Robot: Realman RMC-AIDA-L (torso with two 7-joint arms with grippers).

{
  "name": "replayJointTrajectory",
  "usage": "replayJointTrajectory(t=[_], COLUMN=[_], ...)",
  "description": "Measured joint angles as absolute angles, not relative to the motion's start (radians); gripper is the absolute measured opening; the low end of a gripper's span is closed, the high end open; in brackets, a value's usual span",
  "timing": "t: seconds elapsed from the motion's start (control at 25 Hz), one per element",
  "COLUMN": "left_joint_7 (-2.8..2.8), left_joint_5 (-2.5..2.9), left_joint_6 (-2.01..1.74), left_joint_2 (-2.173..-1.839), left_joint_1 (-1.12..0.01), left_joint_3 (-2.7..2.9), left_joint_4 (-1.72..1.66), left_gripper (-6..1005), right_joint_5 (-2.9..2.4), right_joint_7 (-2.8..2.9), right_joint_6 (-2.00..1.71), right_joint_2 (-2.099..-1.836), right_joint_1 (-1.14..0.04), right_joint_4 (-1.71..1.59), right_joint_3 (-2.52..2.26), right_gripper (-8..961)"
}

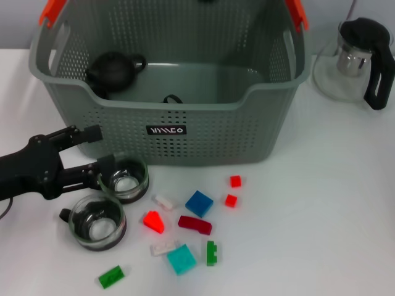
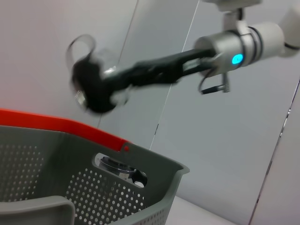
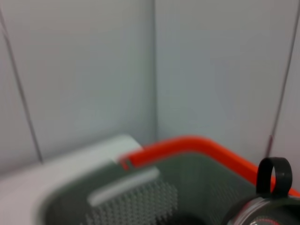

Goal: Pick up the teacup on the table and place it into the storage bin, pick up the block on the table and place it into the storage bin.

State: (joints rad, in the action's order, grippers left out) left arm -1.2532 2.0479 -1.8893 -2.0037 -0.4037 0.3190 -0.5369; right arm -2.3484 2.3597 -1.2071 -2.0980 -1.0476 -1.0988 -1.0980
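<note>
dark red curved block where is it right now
In the head view the dark red curved block lies on the white table in front of the storage bin, just below the blue block and right of the bright red block.

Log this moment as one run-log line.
left gripper: open around near glass teacup | right gripper: holding a teacup aloft | storage bin: holds black teapot | blocks: on table
</note>
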Motion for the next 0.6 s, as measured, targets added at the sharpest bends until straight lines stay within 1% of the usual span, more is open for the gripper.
replayJointTrajectory(t=[0.08, 0.28, 0.4, 0.6], left_joint_7=[-1.253, -1.253, -1.253, -1.253], left_joint_5=[2.048, 2.048, 2.048, 2.048], left_joint_6=[-1.889, -1.888, -1.885, -1.879], left_joint_2=[-2.005, -2.007, -2.008, -2.008], left_joint_1=[-0.404, -0.400, -0.396, -0.395], left_joint_3=[0.319, 0.319, 0.319, 0.319], left_joint_4=[-0.537, -0.537, -0.534, -0.529], left_gripper=[842, 843, 843, 843], right_joint_5=[-2.446, -2.598, -2.623, -2.600], right_joint_7=[2.395, 2.453, 2.454, 2.447], right_joint_6=[-1.177, -1.075, -1.017, -0.928], right_joint_2=[-2.100, -2.100, -2.100, -2.106], right_joint_1=[-1.125, -1.242, -1.272, -1.276], right_joint_4=[-1.008, -0.776, -0.669, -0.573], right_joint_3=[-1.123, -1.163, -1.178, -1.271], right_gripper=[58, 72, 81, 96])
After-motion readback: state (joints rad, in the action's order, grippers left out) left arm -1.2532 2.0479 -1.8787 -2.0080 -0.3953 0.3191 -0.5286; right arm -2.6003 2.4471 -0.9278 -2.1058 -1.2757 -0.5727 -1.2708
